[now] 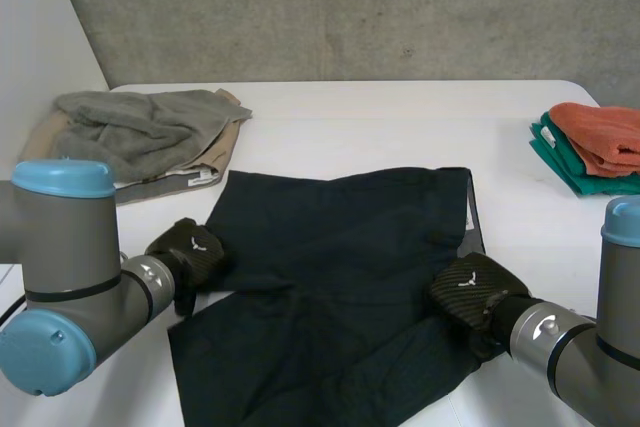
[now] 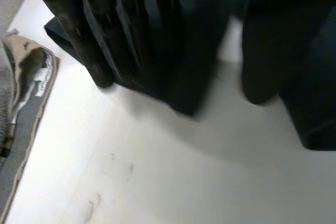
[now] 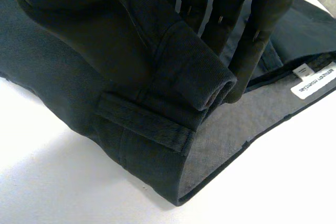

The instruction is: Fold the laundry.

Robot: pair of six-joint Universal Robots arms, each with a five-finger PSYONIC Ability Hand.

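Fingers (image 3: 257, 40) of right hand (image 1: 470, 287) pinch shorts (image 1: 340, 247) at waistband, 4 o'clock; left hand (image 1: 190, 250) clamps edge, 9 o'clock; shorts lie at table (image 1: 400, 127) centre; risk: uneven lift slips thin pinch, skewing fold.

Matt twill shorts (image 1: 340, 247) on a smooth table (image 1: 400, 122).
A fine ribbed weave is seen; rough towelling (image 1: 130, 127) is piled at ten o'clock.

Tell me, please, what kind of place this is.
Probably a robot test bench in a lab or workshop, not a home: a plain white table against a bare concrete wall, with a grey and beige pile and an orange and green pile on either side of a dark garment.
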